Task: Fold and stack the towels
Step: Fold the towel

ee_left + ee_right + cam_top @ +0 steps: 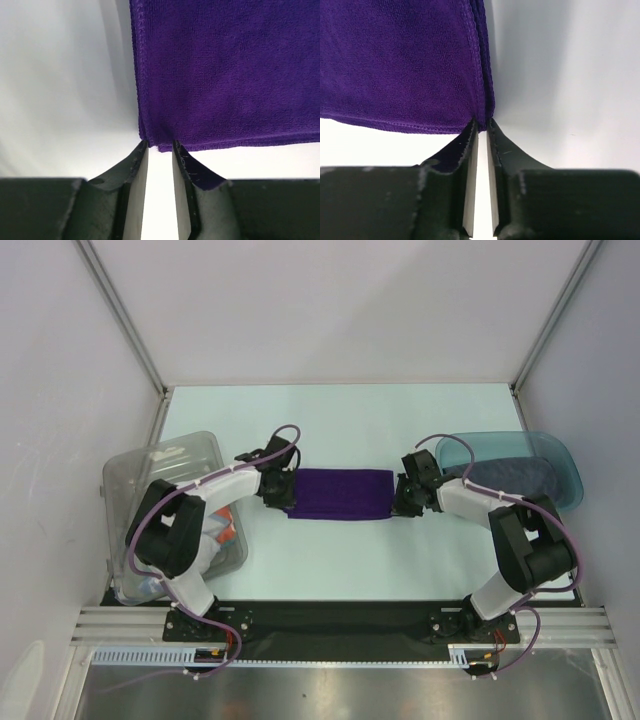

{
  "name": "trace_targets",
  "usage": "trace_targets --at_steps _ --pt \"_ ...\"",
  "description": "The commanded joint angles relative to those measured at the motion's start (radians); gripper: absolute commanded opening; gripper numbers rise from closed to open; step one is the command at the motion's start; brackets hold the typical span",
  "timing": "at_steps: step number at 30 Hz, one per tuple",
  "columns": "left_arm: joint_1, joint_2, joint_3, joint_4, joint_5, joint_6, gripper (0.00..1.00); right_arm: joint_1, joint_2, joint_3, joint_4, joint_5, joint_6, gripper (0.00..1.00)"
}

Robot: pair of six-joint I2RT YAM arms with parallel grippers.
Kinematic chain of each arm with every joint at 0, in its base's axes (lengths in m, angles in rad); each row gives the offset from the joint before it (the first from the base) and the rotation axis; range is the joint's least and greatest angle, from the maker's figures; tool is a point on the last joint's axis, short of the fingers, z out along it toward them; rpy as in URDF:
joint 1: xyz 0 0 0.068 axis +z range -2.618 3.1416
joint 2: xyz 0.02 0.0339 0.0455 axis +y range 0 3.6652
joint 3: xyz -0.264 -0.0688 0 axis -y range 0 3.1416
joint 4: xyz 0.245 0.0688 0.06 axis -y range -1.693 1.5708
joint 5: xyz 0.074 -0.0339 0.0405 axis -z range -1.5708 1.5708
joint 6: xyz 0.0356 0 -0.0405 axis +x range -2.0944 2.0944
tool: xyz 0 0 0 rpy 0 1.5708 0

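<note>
Towel (338,494) lies between left pincer (160,145) and right pincer (482,120), touching both.

Elbows out, left arm (215,485) and right arm (470,502) reach toward each other, wrists low.
The left gripper (284,490) has its jaws slightly apart, can't tell if it's gripping. The right gripper (399,498) is nearly closed, pinching the towel (340,494) corner.

Purple towel (340,495), folded into a flat wide rectangle (stacked hems showed at both short ends), lay mid-table, dark navy-grey towel (510,478) lay bunched in the teal tray (572,472), orange towel (226,525) sat crumpled in the clear bin (165,455).
</note>
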Motion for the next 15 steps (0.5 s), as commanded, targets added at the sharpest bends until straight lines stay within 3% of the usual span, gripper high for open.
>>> trace_targets --at_steps 1,8,15 --pt "0.004 -0.016 0.010 0.024 0.025 -0.014 0.30 0.000 -0.025 -0.002 0.011 0.028 -0.005 0.14" --pt "0.004 -0.012 0.022 0.002 0.020 -0.008 0.02 -0.002 -0.035 0.015 -0.023 0.043 -0.022 0.10" --pt "0.004 -0.047 0.037 -0.045 0.005 -0.002 0.00 -0.005 -0.066 0.036 -0.060 0.063 -0.025 0.00"
